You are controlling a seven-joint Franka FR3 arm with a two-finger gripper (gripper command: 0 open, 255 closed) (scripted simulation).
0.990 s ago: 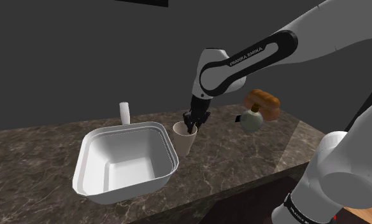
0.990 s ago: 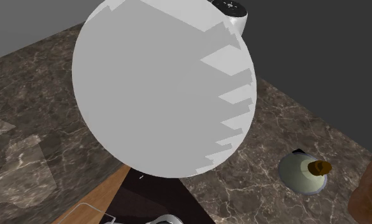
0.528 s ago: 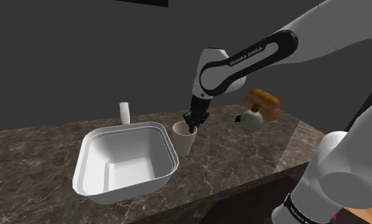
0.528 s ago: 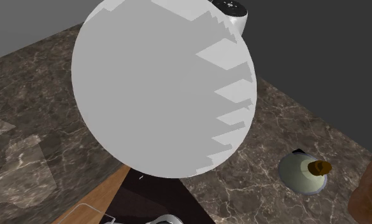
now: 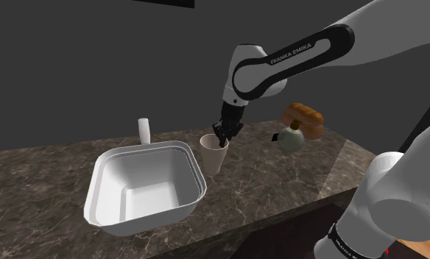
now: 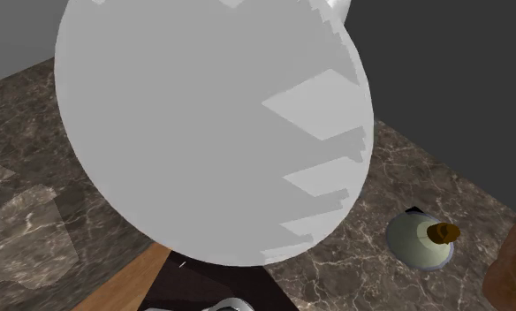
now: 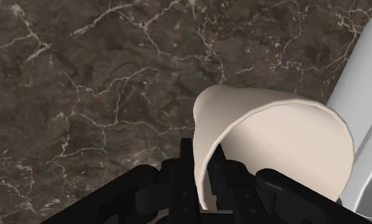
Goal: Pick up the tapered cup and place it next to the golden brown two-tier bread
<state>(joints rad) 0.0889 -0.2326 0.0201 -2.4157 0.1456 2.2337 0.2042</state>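
A cream tapered cup [image 5: 213,153] hangs just above the dark marble counter [image 5: 280,176], close to the right wall of a white basin. My black gripper [image 5: 221,137] reaches down onto its rim and is shut on the cup's wall. In the wrist view one finger sits inside the cup [image 7: 274,143] and the other outside, with the gripper [image 7: 204,175] clasping the rim. The golden brown bread [image 5: 303,118] lies at the counter's far right in the shoulder view, well apart from the cup. Its edge [image 6: 512,265] also shows in the second exterior view.
A white square basin [image 5: 103,184] stands left of the cup, its wall [image 7: 369,95] beside the cup in the wrist view. A pale round flask with a brown stopper [image 5: 291,138] [image 6: 420,240] stands just before the bread. A small white cylinder [image 5: 143,131] stands behind the basin. The arm's pale round body [image 6: 212,132] looms close.
The fingers closed on the cup's rim, then the arm rose a little, lifting the cup off the counter. In the second exterior view the arm's round body grew larger.
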